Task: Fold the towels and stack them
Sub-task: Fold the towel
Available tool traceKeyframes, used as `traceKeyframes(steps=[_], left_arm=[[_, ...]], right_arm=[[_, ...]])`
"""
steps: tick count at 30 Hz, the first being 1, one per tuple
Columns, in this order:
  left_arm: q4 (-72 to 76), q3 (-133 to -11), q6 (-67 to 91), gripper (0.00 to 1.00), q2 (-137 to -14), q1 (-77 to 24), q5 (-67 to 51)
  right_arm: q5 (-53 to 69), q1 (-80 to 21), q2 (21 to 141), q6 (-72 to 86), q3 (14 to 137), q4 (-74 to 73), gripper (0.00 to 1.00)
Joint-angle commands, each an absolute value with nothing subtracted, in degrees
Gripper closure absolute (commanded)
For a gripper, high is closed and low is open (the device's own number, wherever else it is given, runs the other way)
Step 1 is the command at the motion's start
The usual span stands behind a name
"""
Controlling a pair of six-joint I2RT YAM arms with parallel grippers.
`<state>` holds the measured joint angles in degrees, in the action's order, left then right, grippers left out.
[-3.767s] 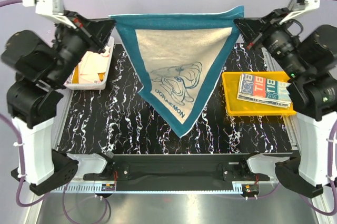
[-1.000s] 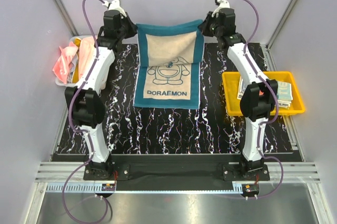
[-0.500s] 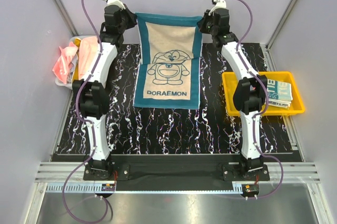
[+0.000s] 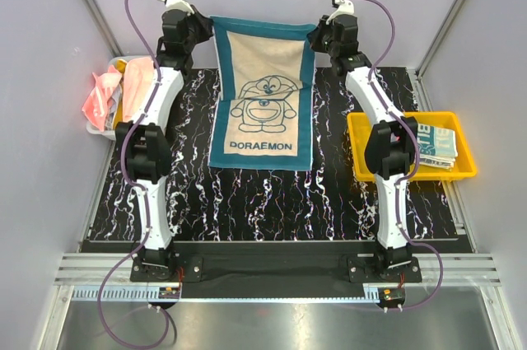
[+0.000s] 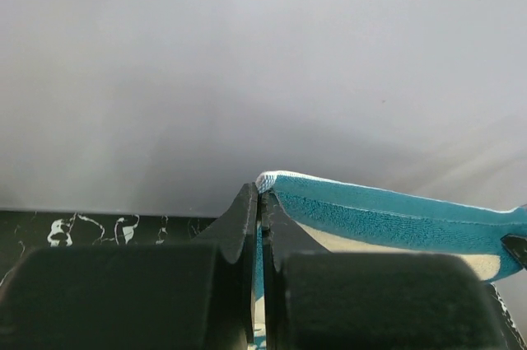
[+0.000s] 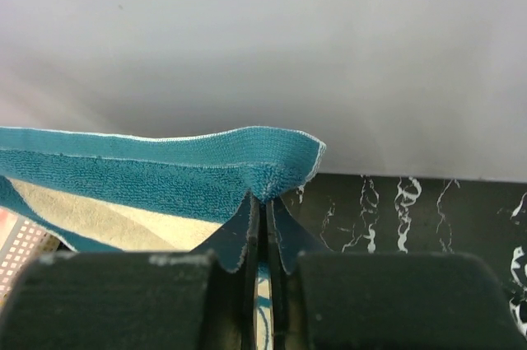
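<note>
A teal-and-cream towel (image 4: 262, 95) with a cartoon cat and the word DORAEMON hangs stretched between my two grippers at the far edge; its lower half lies flat on the black marbled table. My left gripper (image 4: 207, 29) is shut on its far left corner, seen in the left wrist view (image 5: 262, 189). My right gripper (image 4: 318, 33) is shut on its far right corner, seen in the right wrist view (image 6: 265, 198). Peach and pink towels (image 4: 123, 86) lie heaped in the white basket at left. A folded blue-white towel (image 4: 432, 142) lies in the yellow tray (image 4: 362, 161).
The white mesh basket (image 4: 105, 129) stands at the left edge, the yellow tray at the right edge. Grey walls close the far side and both flanks. A black rail (image 4: 272, 266) with the arm bases runs along the near edge.
The arms have stretched far out to the back of the table, laying the towel's lower half flat on it. In the last half second almost nothing moved.
</note>
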<state>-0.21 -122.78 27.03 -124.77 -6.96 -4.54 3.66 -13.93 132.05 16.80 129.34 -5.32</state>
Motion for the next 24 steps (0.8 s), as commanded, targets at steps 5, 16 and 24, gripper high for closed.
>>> traceKeyframes(steps=[5,16,24], left_arm=[[5.9,-121.8,27.2,1.0,-119.3,-4.9,-6.3],[-1.9,-117.8,27.7,1.0,-114.8,-4.3,-9.0],[5.3,-114.5,30.1,1.0,-117.0,-4.6,-10.7]], right_arm=[[1.1,-13.5,125.6,18.5,123.6,-1.6,1.0],[3.7,-13.5,115.0,21.4,106.7,1.7,1.0],[3.9,-13.6,121.5,18.2,114.1,-2.5,1.0]])
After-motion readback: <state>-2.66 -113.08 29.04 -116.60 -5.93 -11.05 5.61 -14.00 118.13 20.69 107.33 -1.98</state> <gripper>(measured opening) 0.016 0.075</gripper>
